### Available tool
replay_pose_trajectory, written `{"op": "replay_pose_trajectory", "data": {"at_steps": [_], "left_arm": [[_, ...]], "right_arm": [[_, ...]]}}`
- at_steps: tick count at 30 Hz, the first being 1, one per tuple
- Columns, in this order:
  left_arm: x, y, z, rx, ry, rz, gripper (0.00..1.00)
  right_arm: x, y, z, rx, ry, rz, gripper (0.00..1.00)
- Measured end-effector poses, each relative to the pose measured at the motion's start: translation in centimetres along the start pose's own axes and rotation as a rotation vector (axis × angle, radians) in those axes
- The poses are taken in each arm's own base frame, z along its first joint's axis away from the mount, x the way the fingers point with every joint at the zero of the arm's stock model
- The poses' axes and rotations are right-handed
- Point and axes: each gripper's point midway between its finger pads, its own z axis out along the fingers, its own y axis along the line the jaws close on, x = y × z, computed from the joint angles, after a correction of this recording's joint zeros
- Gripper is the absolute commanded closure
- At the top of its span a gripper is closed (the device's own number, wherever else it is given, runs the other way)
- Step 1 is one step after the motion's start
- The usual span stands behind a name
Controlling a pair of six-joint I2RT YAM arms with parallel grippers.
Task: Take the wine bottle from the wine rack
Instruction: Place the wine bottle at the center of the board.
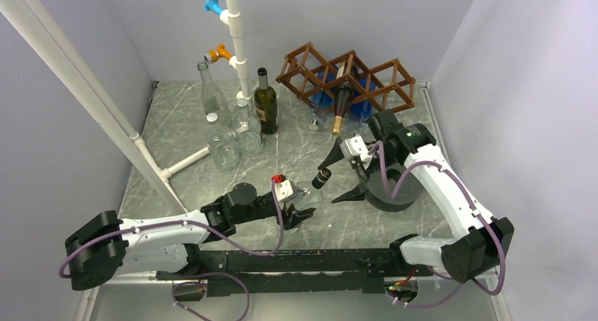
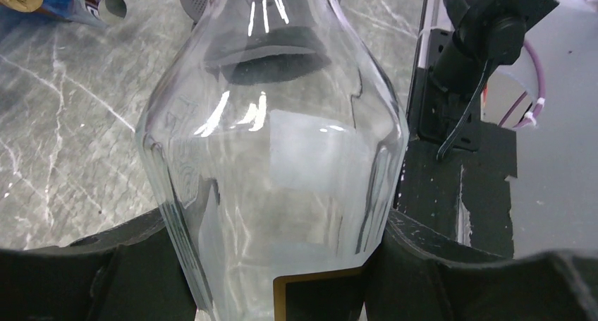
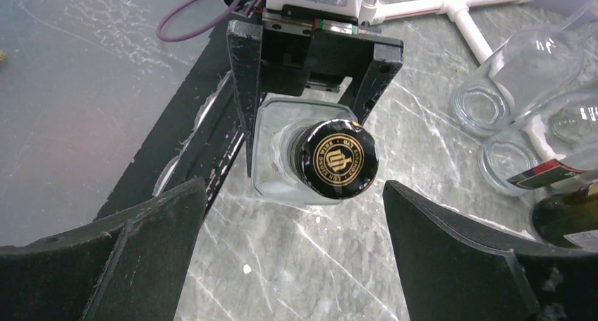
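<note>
**Clear bottle held free of the rack**

The left gripper (image 1: 302, 202) clamps its half-closed jaws on the body of the clear wine bottle (image 2: 275, 159), apparently empty, well in front of the wine rack (image 1: 303, 63). The right gripper (image 3: 293, 215) gapes wide around the black cap (image 3: 336, 159), gripping nothing; it probably needs to grip the cap next. One dark bottle (image 1: 342, 102) lies in the rack

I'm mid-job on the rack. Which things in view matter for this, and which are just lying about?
Job: wine rack; dark bottle lying in it; clear bottle held between the fingers of the left gripper; right gripper, open around its black cap.
Lying about: standing green bottle; other clear bottles; white pipe frame.
</note>
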Motion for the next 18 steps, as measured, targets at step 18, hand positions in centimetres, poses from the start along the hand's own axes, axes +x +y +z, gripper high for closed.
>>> {"op": "replay_pose_trajectory", "data": {"at_steps": [18], "left_arm": [[-0.3, -0.3, 1.7, 0.020, -0.053, -0.079, 1.00]], "right_arm": [[-0.4, -0.8, 1.0, 0.000, -0.041, 0.061, 0.35]]}}
